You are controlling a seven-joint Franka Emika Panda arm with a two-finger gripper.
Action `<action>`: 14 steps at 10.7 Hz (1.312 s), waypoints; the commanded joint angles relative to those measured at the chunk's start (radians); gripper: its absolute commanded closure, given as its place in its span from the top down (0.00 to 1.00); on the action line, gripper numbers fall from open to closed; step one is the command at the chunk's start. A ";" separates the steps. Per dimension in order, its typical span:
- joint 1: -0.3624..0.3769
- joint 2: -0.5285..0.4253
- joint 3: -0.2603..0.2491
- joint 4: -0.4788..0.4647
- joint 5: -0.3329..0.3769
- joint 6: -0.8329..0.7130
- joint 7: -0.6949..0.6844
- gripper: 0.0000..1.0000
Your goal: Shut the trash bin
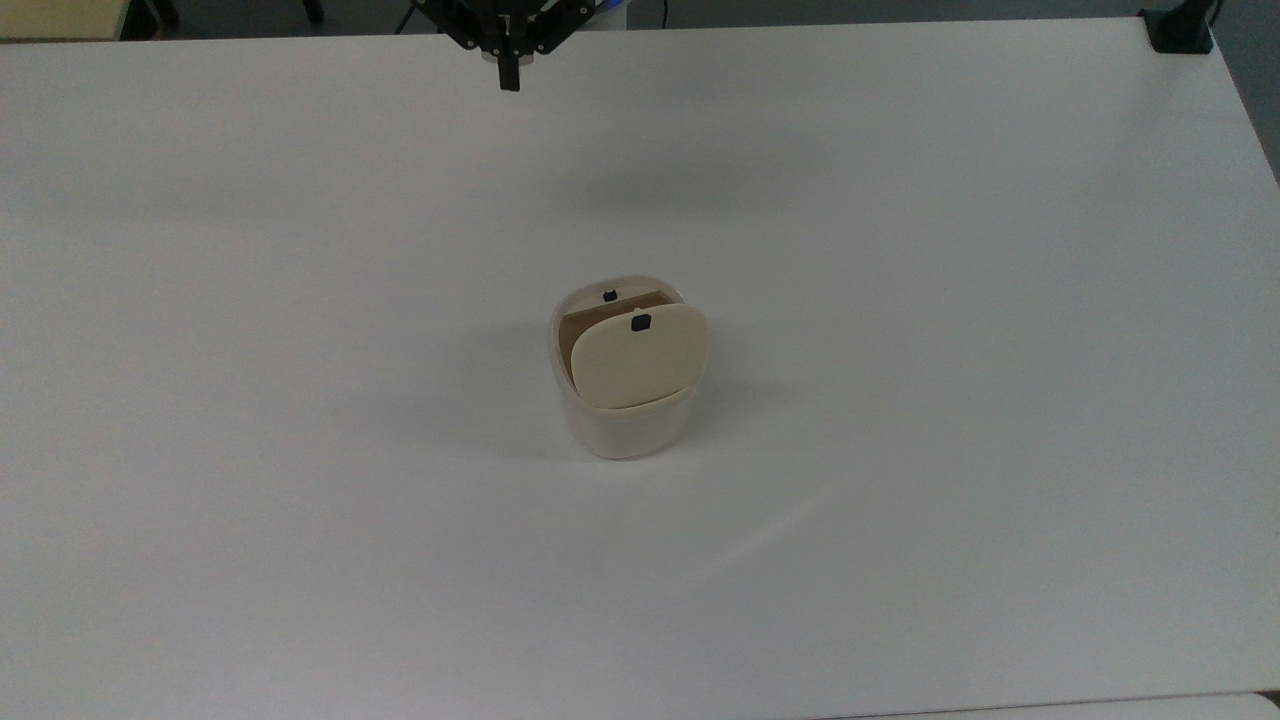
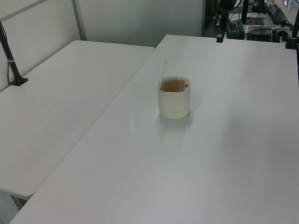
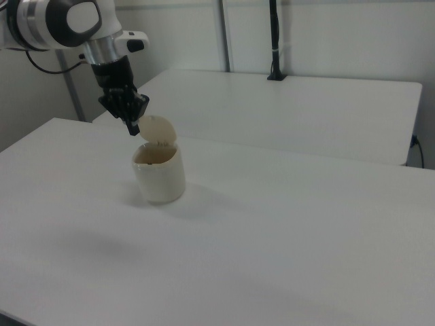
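The cream-beige trash bin stands near the middle of the white table. Its flat lid is raised upright on its hinge, with a small black latch mark near the lid's top edge. The brown inside of the bin is visible. My gripper hangs above the far edge of the table in the top view, well apart from the bin. Its black fingers are pressed together with nothing between them. In the right view it overlaps the lid's left side.
A second white table adjoins on the left view's left. A black clamp post stands on it. Another black clamp sits at the top view's upper right corner. Bare white tabletop surrounds the bin.
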 commanded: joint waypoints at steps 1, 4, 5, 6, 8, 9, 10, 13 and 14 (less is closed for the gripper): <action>0.043 0.058 -0.001 0.051 0.003 0.137 0.002 0.00; 0.075 0.093 -0.001 0.050 0.002 0.323 0.002 0.00; 0.087 0.109 -0.001 0.048 0.002 0.401 0.003 0.00; 0.096 0.132 -0.001 0.048 0.002 0.471 0.013 0.00; 0.118 0.182 -0.001 0.048 0.000 0.631 0.036 0.00; 0.122 0.210 -0.003 0.048 0.000 0.706 0.040 0.00; 0.129 0.230 -0.003 0.048 0.000 0.740 0.040 0.00; 0.130 0.278 -0.003 0.051 -0.006 0.747 0.040 0.00; 0.130 0.285 -0.003 0.051 -0.006 0.747 0.039 0.00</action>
